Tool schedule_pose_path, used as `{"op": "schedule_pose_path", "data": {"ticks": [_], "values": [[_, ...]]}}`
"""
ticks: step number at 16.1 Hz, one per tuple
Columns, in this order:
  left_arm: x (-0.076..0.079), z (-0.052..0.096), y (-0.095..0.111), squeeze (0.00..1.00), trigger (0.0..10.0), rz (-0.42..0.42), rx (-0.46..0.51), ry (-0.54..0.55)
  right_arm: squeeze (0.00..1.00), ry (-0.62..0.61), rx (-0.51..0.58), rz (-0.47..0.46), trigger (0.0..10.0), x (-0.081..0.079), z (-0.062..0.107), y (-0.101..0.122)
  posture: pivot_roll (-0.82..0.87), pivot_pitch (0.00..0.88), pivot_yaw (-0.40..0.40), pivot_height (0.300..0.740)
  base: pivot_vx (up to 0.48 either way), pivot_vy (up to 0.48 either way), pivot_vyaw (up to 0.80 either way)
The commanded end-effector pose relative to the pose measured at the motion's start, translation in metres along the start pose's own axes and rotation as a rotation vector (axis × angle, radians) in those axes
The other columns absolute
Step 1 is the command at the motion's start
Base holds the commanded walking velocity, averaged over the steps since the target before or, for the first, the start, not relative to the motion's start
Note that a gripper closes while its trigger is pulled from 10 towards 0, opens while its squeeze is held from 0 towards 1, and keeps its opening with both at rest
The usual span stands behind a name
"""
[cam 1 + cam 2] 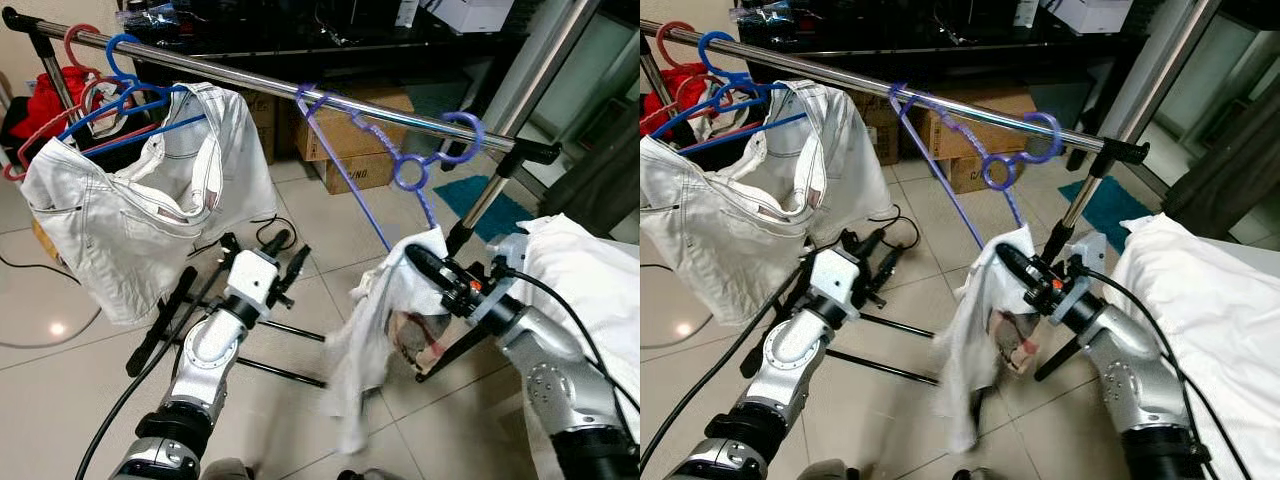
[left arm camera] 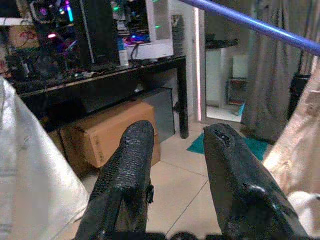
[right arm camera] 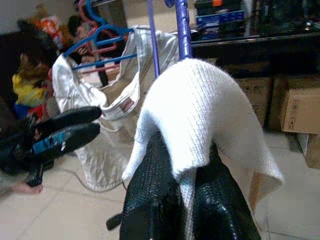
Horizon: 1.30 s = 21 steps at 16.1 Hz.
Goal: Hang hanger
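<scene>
Gripping the white garment (image 1: 385,330) at centre frame in my right jaws (image 1: 418,262), I see its purple hanger (image 1: 400,150) held up in front of the rail (image 1: 250,75), left jaws (image 1: 285,255) open.

Lighting, as we record it: even indoor light, head views sharp. A lamp's glare spot on the floor tiles (image 1: 57,328). Rail (image 1: 300,85) bows near the edges. Wrist views soft; left claw (image 2: 172,170) blurred.
</scene>
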<state>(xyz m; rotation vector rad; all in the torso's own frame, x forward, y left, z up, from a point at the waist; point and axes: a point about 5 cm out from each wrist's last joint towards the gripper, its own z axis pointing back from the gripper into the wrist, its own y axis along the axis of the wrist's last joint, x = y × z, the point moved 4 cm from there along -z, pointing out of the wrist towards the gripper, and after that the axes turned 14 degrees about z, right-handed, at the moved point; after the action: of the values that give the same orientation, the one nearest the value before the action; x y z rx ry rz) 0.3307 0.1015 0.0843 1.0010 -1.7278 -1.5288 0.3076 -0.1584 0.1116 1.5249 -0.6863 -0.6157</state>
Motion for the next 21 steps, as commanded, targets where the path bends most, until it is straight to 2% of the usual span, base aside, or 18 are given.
{"op": "schedule_pose_path", "data": {"ticks": [1, 2, 5, 8, 10, 11, 12, 13, 15, 16, 17, 19, 21], "values": [[0.005, -0.001, 0.005, 0.0, 10.0, -0.067, -0.003, -0.063, 0.0, 0.055, 0.011, 0.07, 0.0, 0.005, 0.009, 0.012, 0.09, 0.019, -0.113, 0.74, 0.0, 0.0, 0.0], [0.006, -0.001, 0.006, 0.0, 10.0, -0.085, -0.004, -0.077, 0.0, 0.079, 0.011, 0.08, 0.0, 0.004, 0.012, 0.014, 0.09, 0.019, -0.113, 0.74, 0.0, 0.0, 0.0], [0.012, -0.001, 0.016, 0.0, 10.0, -0.139, -0.007, -0.192, 0.0, 0.261, -0.042, 0.204, 0.0, -0.013, 0.027, 0.019, 0.07, 0.025, -0.093, 0.74, 0.0, 0.0, 0.0], [0.018, 0.003, 0.013, 0.0, 10.0, -0.196, -0.059, -0.298, 0.0, 0.348, -0.093, 0.289, 0.0, -0.014, 0.04, 0.023, 0.06, 0.023, -0.078, 0.74, 0.0, 0.0, 0.0], [0.016, 0.008, 0.01, 0.0, 10.0, -0.221, -0.099, -0.334, 0.0, 0.413, -0.124, 0.351, 0.0, -0.02, 0.043, 0.022, 0.07, 0.023, -0.074, 0.74, 0.0, 0.0, 0.0], [0.015, 0.01, 0.01, 0.05, 10.0, -0.223, -0.116, -0.353, 0.0, 0.453, -0.15, 0.4, 0.0, -0.026, 0.043, 0.017, 0.07, 0.022, -0.075, 0.74, 0.0, 0.0, 0.0], [0.015, 0.013, 0.011, 1.0, 10.0, -0.221, -0.131, -0.38, 0.0, 0.478, -0.168, 0.449, 0.0, -0.03, 0.042, 0.013, 0.07, 0.022, -0.075, 0.74, 0.0, 0.0, 0.0], [0.017, 0.016, 0.01, 1.0, 10.0, -0.232, -0.154, -0.424, 0.0, 0.485, -0.182, 0.508, 0.0, -0.031, 0.039, 0.009, 0.08, 0.022, -0.076, 0.74, 0.0, 0.0, 0.0], [0.02, 0.02, 0.008, 1.0, 10.0, -0.26, -0.181, -0.457, 0.0, 0.428, -0.189, 0.565, 0.0, -0.025, 0.028, 0.007, 0.08, 0.021, -0.076, 0.74, 0.0, 0.0, 0.0], [0.022, 0.021, 0.006, 1.0, 10.0, -0.248, -0.187, -0.455, 0.0, 0.401, -0.183, 0.569, 0.0, -0.023, 0.023, 0.008, 0.09, 0.022, -0.075, 0.74, 0.0, 0.0, 0.0], [0.026, 0.023, -0.002, 0.0, 10.0, -0.211, -0.218, -0.453, 0.0, 0.372, -0.158, 0.561, 0.0, -0.021, 0.016, 0.012, 0.09, 0.021, -0.076, 0.74, 0.0, 0.0, 0.0], [0.032, 0.027, -0.01, 0.0, 10.0, -0.152, -0.256, -0.455, 0.0, 0.37, -0.185, 0.594, 0.0, -0.019, 0.014, 0.008, 0.09, 0.02, -0.078, 0.74, 0.0, 0.0, 0.0], [0.04, 0.032, -0.021, 0.0, 10.0, -0.057, -0.317, -0.462, 0.0, 0.302, -0.297, 0.665, 0.0, -0.004, 0.011, -0.009, 0.09, 0.02, -0.078, 0.74, 0.0, 0.0, 0.0]]}}
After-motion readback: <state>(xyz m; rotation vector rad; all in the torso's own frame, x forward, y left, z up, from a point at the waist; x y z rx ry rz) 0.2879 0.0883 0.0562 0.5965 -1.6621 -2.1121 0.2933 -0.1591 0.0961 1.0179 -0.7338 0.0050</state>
